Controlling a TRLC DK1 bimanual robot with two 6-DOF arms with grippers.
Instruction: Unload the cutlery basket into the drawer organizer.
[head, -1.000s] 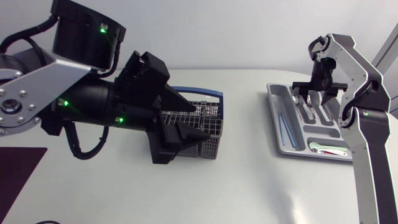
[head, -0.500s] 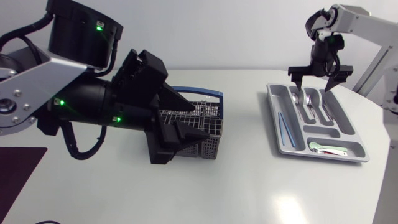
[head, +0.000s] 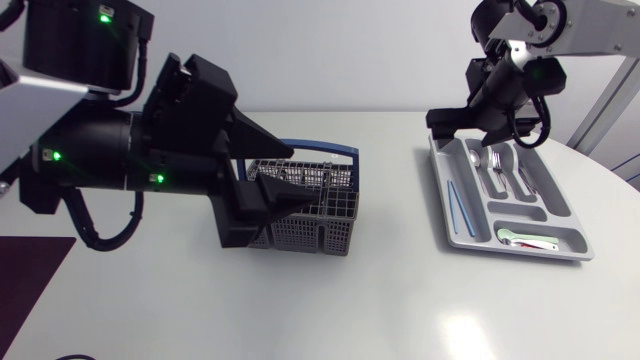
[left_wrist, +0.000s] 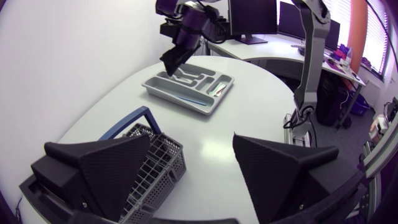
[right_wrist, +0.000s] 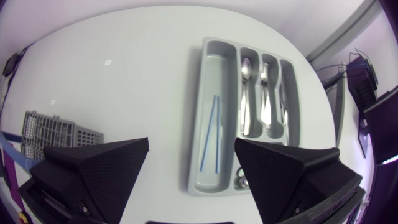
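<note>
Item: grey wire-mesh cutlery basket with blue handle (head: 330, 235), mid-table, partly beneath left gripper (left_wrist: 193, 149), fingers spread wide, nothing held. Grey plastic drawer organizer (right_wrist: 208, 74) below right gripper (right_wrist: 191, 146), likewise agape, empty. Cutlery judged light, stiff, slippery; best gripped mid-handle.

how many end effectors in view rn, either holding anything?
2. Left end effector is beside the cutlery basket, right end effector above the drawer organizer. Both open, empty.

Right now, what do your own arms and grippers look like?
Left arm: bulky black housings, small green lights, a looped black cable. Right arm: pale silver-white link, black joints, black cable. Left gripper and right gripper: matte black, two broad wedge-shaped fingers each.
</note>
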